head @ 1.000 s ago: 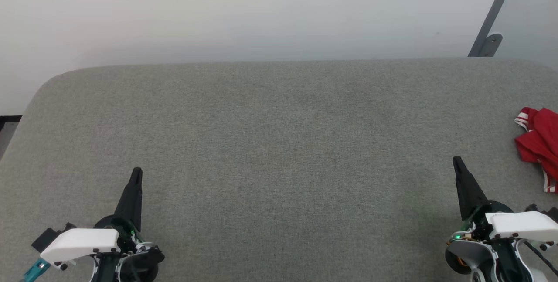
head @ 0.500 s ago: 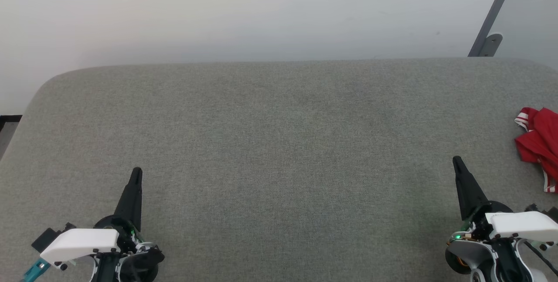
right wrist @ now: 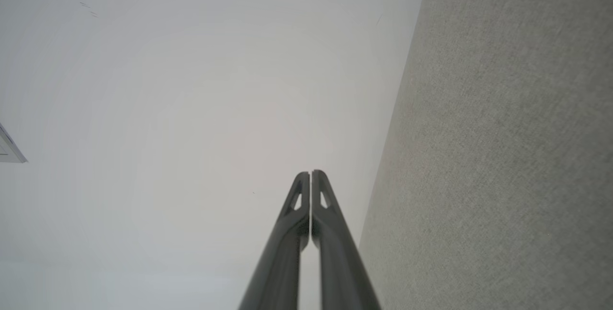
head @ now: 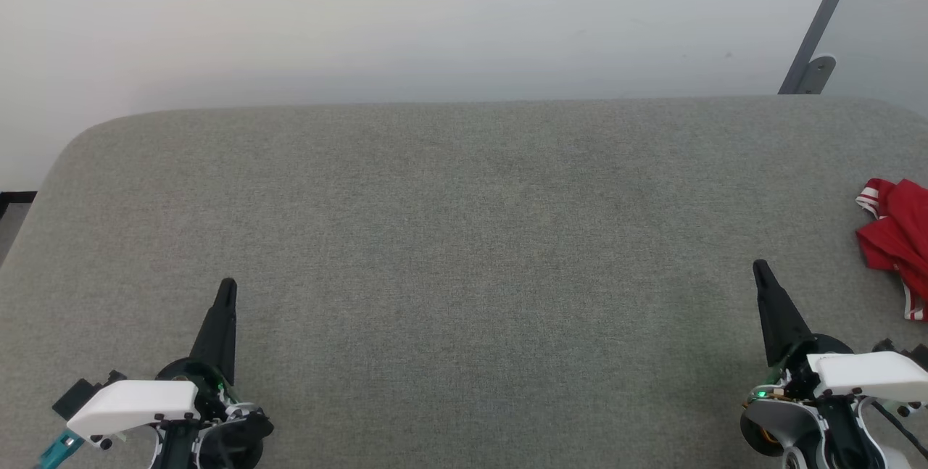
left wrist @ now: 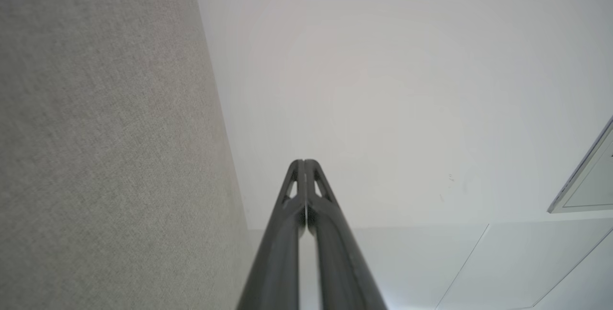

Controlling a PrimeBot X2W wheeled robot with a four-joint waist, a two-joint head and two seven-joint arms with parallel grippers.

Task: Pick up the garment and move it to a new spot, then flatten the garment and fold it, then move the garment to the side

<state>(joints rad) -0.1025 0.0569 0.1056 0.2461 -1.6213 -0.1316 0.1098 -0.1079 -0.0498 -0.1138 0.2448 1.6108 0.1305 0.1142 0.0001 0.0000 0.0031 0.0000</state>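
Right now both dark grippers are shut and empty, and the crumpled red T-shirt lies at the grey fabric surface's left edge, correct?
No: the head view shows the crumpled red T-shirt at the grey fabric surface's right edge. Left gripper and right gripper are shut and empty.

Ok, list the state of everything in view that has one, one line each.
garment: crumpled in a heap at the right edge of the grey surface, unheld, partly cut off by the picture's edge.
left gripper: shut, empty.
right gripper: shut, empty, apart from the garment.
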